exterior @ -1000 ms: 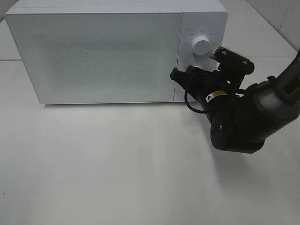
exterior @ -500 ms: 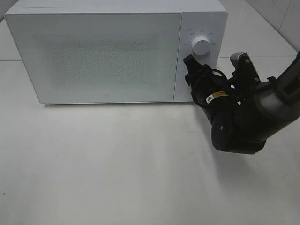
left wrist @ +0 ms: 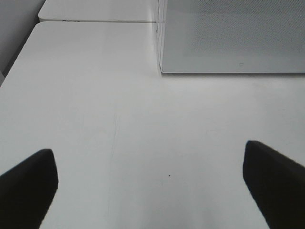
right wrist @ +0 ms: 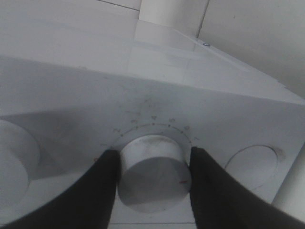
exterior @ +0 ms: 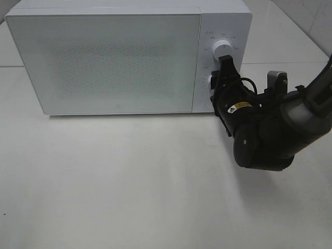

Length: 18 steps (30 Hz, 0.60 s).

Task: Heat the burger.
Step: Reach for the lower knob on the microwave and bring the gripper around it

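jaws of the right gripper (right wrist: 151, 160) sit pressed against both flanks of the lower dial (right wrist: 152, 176), pinching it squarely; a red mark (right wrist: 181, 182) shows at the dial's rim. the step in hand, as i judge it, is setting the heating time. the turn should come from rolling the wrist about the dial's own axis, not from swinging the arm, or the fingers may slide off the smooth white rim. hold the pinch firm and even, watch the red mark against the printed ticks, and stop at a short time. the round button (right wrist: 250, 164) near the dial and the upper dial (exterior: 223, 49) should not be brushed.

jaws of the left gripper (left wrist: 152, 191) hang spread wide over the bare table (left wrist: 119, 119), gripping nothing and well apart from the work, which suits this step.

farther off, the door (exterior: 104, 57) of the microwave (exterior: 228, 21) is shut. the burger shows in no view, and i take it to be inside, behind the frosted panel.
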{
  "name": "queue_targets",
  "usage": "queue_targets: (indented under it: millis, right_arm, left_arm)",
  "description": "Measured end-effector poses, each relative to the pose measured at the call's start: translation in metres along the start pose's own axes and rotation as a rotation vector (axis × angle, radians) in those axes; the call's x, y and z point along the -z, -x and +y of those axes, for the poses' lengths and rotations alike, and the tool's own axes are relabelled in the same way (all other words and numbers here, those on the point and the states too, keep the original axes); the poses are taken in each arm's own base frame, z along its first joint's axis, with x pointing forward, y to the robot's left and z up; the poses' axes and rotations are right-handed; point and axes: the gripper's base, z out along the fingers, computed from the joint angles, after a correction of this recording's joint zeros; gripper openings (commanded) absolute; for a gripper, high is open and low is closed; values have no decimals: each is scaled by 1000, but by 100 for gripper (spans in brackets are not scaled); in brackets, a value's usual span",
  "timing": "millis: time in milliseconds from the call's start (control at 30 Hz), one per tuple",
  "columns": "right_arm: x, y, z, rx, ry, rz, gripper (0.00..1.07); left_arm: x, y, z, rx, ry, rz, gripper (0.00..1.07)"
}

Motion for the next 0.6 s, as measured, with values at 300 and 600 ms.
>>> queue_targets:
  millis: [300, 600]
  right_arm:
    - [0, 0, 0, -209, -1, -4, 4]
    - [0, 1, 0, -389, -3, -9, 4]
  left_arm:
    - [0, 0, 0, 0, 0, 0, 98]
    - [0, 0, 0, 0, 0, 0, 98]
